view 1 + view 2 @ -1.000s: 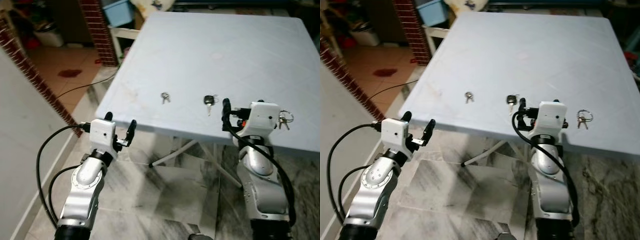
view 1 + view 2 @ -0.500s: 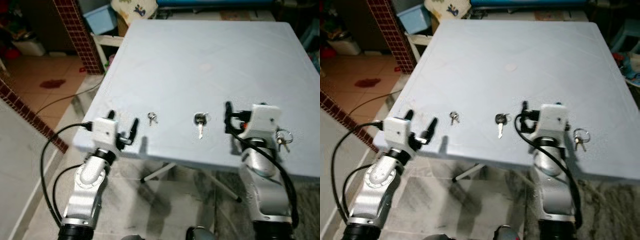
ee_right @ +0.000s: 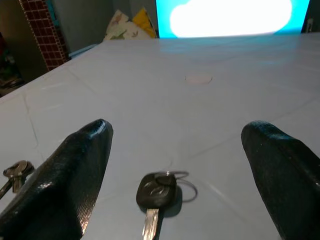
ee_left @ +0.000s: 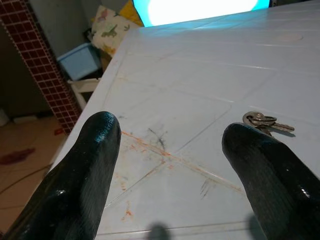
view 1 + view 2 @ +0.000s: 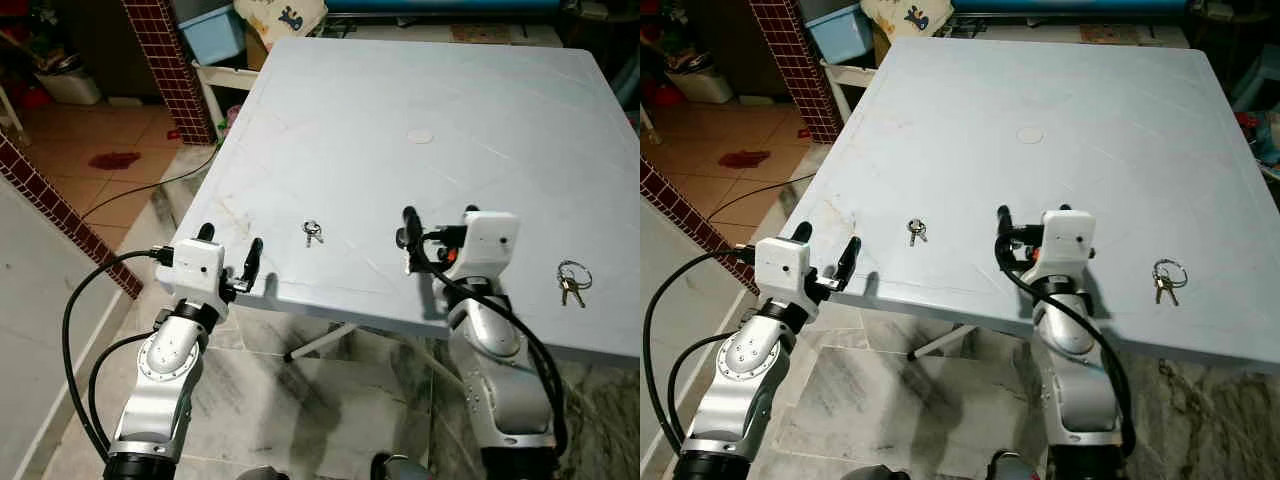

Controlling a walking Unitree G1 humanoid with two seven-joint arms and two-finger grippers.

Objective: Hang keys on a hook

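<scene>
Jaws on both grippers are spread wide with nothing gripped. The right gripper (image 3: 175,165) is held low over the pale bench (image 5: 420,90), and a black-headed key (image 3: 154,192) is seen lying flat right between its fingers. The left gripper (image 5: 226,262) is parked at the bench's near corner. A small key bunch (image 5: 313,232) is lying between the arms, and a ringed key set (image 5: 572,281) is off to the right.

Black-headed key (image 3: 151,192) blade cut off
</scene>
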